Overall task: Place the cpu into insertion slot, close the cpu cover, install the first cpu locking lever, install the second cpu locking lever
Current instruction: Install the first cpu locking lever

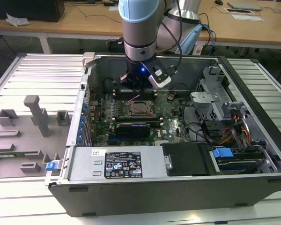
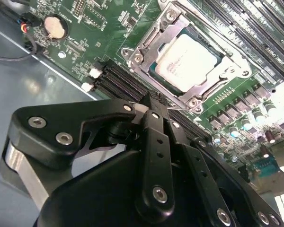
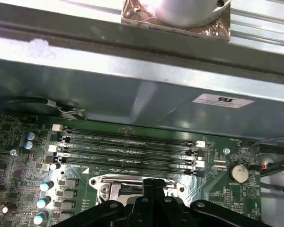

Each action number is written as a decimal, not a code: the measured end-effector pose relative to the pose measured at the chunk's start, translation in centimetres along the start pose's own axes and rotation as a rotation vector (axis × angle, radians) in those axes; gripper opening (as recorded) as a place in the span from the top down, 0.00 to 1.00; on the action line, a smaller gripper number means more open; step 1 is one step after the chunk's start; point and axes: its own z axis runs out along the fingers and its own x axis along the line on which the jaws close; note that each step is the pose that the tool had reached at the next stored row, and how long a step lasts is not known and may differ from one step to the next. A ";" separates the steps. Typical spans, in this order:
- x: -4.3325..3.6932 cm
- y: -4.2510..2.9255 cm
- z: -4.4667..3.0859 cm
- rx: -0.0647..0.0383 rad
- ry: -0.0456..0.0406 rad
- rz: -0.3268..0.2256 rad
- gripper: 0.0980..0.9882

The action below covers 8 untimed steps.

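The cpu (image 2: 187, 59) is sitting flat in the insertion slot (image 2: 209, 41), near the middle of the green circuit board (image 2: 85, 28) inside the open computer case (image 1: 178, 187). The cpu cover (image 2: 150, 43) is lying down over it, framing the pale metal top through its window. The placing and the closing therefore look done, and the work appears to be at the levers.

The gripper (image 2: 150, 101) is hanging low at the socket's edge that faces the memory slots (image 3: 128, 149). In both wrist views its fingers are pressing together with nothing visibly pinched between them. A thin metal rod (image 2: 180, 108), probably a locking lever, is running just beside the tips. Whether they are touching it cannot be told.

Judging from this, the closed fingers are serving as a single pusher. Doing the step well probably means:
- keeping the tips squarely on the rod
- bearing down steadily rather than jabbing
- steering the rod sideways under its catch

A slip could send the tips onto the cover or into the nearby slots, so the push should be slow.
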 end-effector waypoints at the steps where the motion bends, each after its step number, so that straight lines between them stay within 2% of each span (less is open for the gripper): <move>1: 0.07 -0.01 0.10 0.000 -0.0002 0.001 0.99; 5: 0.07 0.42 0.35 0.002 -0.0031 0.014 0.99; 8: 0.10 0.40 0.57 0.008 -0.0124 0.057 0.99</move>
